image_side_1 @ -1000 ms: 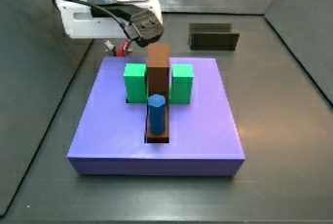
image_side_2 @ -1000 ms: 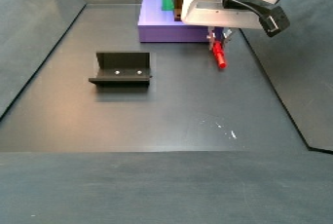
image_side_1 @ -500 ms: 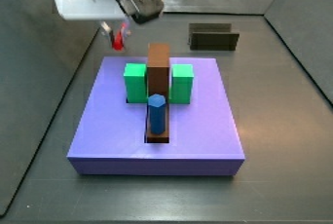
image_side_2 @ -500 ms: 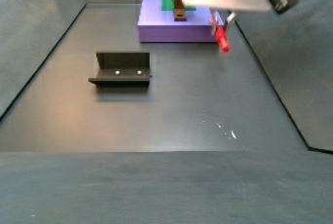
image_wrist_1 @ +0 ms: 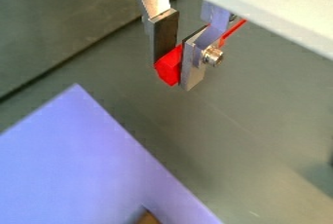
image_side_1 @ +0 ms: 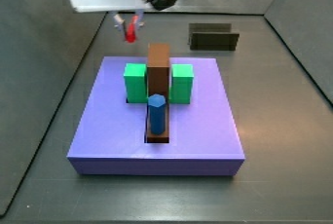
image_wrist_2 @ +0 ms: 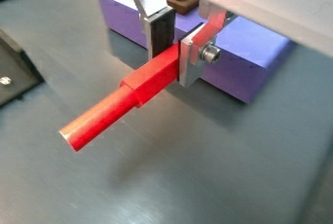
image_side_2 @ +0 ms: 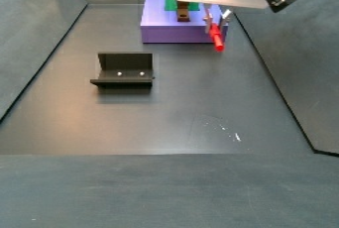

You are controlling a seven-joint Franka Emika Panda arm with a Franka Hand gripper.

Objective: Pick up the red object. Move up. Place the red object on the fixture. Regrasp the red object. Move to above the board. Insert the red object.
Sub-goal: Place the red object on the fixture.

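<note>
My gripper (image_wrist_2: 174, 55) is shut on the red object (image_wrist_2: 120, 108), a thin red peg, held in the air beside the board's edge. The peg hangs from the gripper (image_side_1: 129, 20) in a side view (image_side_1: 130, 29) and shows in the other side view (image_side_2: 216, 36) below the gripper (image_side_2: 217, 17). In a wrist view the peg's end (image_wrist_1: 169, 66) sits between the silver fingers (image_wrist_1: 198, 58). The lavender board (image_side_1: 117, 130) carries green blocks (image_side_1: 135, 80), a brown bar (image_side_1: 159, 60) and a blue cylinder (image_side_1: 156, 113). The dark fixture (image_side_2: 123, 69) stands apart on the floor.
The fixture also shows at the back in a side view (image_side_1: 213, 37) and at the edge of a wrist view (image_wrist_2: 11, 70). Dark grey floor surrounds the board, with walls around the work area. The board shows in both wrist views (image_wrist_1: 78, 160) (image_wrist_2: 247, 48).
The gripper has risen with the red object, lifting it off the floor beside the board and carrying it slightly along the board's far edge.
</note>
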